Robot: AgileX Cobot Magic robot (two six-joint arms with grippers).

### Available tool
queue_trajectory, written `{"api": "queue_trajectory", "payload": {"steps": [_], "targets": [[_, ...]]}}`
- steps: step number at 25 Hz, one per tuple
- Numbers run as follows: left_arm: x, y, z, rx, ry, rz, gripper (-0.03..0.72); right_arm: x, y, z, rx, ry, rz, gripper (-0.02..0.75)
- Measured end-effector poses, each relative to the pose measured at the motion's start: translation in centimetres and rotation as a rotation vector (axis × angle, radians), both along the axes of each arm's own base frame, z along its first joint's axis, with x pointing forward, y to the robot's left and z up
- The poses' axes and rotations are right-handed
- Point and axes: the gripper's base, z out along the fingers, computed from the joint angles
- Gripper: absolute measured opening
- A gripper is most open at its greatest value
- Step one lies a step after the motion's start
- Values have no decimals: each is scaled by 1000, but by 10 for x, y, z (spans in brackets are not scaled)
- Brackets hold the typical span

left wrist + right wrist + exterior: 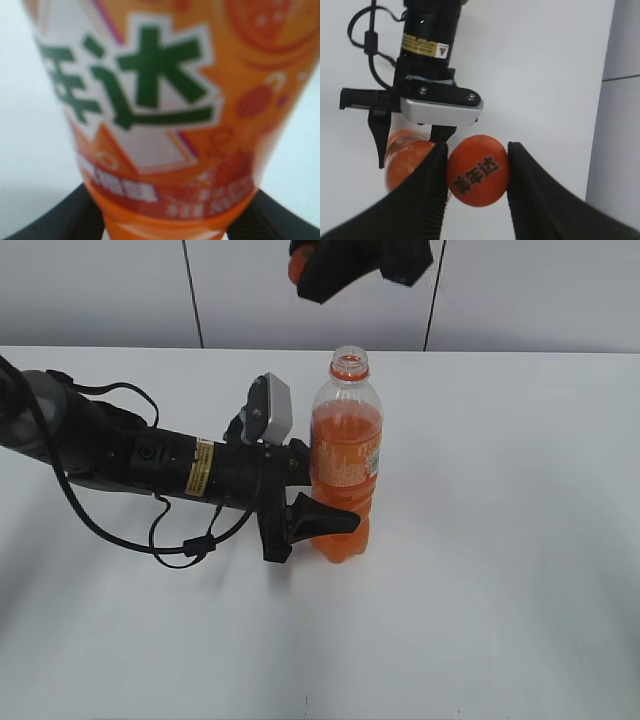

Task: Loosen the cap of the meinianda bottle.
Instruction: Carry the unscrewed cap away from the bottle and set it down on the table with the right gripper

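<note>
The meinianda bottle (pixel 345 470) stands upright on the white table with its mouth uncovered, and its orange neck ring (pixel 349 367) shows. My left gripper (pixel 335 502) is shut on the bottle's waisted lower body. In the left wrist view the label (pixel 165 100) fills the frame, with a black finger (pixel 60 220) at each side. The orange cap (pixel 477 170) is off the bottle, pinched between the fingers of my right gripper (pixel 477 186). That gripper (pixel 308 275) hangs above and behind the bottle, at the top edge of the exterior view. From there the bottle (pixel 405 160) lies below and to the left.
The white table (pixel 500 590) stretches to the right and front of the bottle. My left arm (pixel 150 460) and its cables lie low across the table's left half. A grey panelled wall (pixel 520 290) rises behind the far edge.
</note>
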Motion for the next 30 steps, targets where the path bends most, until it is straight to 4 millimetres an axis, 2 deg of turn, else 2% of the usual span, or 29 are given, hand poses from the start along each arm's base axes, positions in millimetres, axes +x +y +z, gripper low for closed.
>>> {"api": "queue_trajectory", "payload": {"steps": [3, 7, 12, 19, 23, 27, 30], "targets": [[0, 0, 0, 0, 0, 0, 408, 0, 0, 14, 59, 23, -98, 272], [0, 0, 0, 0, 0, 0, 408, 0, 0, 24, 124, 88, -232, 272], [0, 0, 0, 0, 0, 0, 408, 1, -4, 26, 179, 207, -478, 272], [0, 0, 0, 0, 0, 0, 408, 8, -14, 24, 254, 335, -922, 272], [0, 0, 0, 0, -1, 0, 408, 13, -22, 24, 298, 382, -1064, 272], [0, 0, 0, 0, -1, 0, 408, 28, -44, 24, 334, 401, -1180, 272], [0, 0, 0, 0, -1, 0, 408, 42, -70, 24, 360, 401, -1270, 272]]}}
